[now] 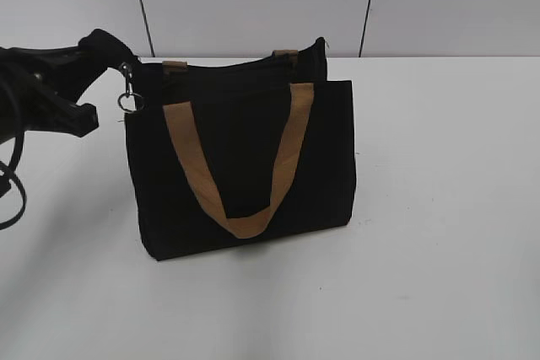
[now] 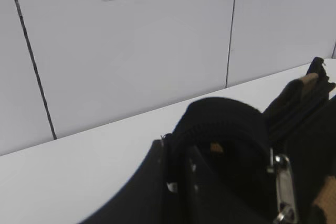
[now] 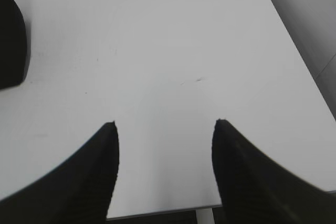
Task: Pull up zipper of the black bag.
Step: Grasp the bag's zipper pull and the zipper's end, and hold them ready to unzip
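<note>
the left tool (image 1: 105,82) pinches the black bag (image 1: 245,158) at its top corner beside the zipper (image 1: 128,99); the right tool (image 3: 165,129) hangs spread above the surface (image 3: 168,51).

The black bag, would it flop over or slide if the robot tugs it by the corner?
Probably a bit of both. The black bag stands upright alone, so the fabric seems fairly stiff, but its top edge bends where the left gripper holds the corner. The white table looks smooth, so a tug might slide or tip it.

Bag (image 1: 245,166) mid-table (image 1: 439,276), left jaws (image 1: 105,82) at its left end.
</note>
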Tool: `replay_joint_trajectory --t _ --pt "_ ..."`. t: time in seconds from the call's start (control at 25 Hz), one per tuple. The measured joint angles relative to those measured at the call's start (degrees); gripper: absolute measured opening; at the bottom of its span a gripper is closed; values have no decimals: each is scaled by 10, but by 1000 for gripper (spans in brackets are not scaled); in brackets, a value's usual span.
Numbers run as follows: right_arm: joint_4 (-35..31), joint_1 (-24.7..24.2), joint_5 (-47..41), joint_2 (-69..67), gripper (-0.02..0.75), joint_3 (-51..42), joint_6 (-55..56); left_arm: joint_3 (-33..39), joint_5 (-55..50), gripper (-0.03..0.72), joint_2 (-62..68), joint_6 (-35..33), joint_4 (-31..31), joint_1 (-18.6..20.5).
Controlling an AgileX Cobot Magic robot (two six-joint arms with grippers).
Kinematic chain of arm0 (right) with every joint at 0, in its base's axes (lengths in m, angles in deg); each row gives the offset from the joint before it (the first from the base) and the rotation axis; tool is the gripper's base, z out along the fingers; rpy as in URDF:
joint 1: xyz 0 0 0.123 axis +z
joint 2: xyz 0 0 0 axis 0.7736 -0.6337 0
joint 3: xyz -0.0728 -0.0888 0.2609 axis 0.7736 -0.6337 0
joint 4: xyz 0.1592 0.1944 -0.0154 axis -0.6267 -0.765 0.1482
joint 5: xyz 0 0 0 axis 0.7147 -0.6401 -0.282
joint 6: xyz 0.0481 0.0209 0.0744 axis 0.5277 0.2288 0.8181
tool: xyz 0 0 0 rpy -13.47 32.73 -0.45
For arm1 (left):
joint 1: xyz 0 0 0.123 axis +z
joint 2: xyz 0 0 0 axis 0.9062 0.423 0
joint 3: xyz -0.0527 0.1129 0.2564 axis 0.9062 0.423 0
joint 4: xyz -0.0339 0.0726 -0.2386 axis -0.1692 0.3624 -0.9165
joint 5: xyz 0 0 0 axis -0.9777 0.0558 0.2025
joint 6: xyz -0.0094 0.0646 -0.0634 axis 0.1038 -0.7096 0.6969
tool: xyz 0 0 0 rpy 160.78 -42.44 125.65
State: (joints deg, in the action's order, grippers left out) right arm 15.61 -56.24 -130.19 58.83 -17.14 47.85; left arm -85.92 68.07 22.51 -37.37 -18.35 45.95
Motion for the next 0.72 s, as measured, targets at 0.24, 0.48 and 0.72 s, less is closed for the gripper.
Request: replay_joint_trajectory --t 0.24,0.48,0.72 --pt "-17 0 0 0 444 0 1 -33 -35 22 0 35 13 0" --pt "-130 0 24 -81 444 6 -106 -44 -53 22 0 64 28 0" --pt "-319 25 131 -193 444 9 -355 -44 -59 22 -1 88 39 0"
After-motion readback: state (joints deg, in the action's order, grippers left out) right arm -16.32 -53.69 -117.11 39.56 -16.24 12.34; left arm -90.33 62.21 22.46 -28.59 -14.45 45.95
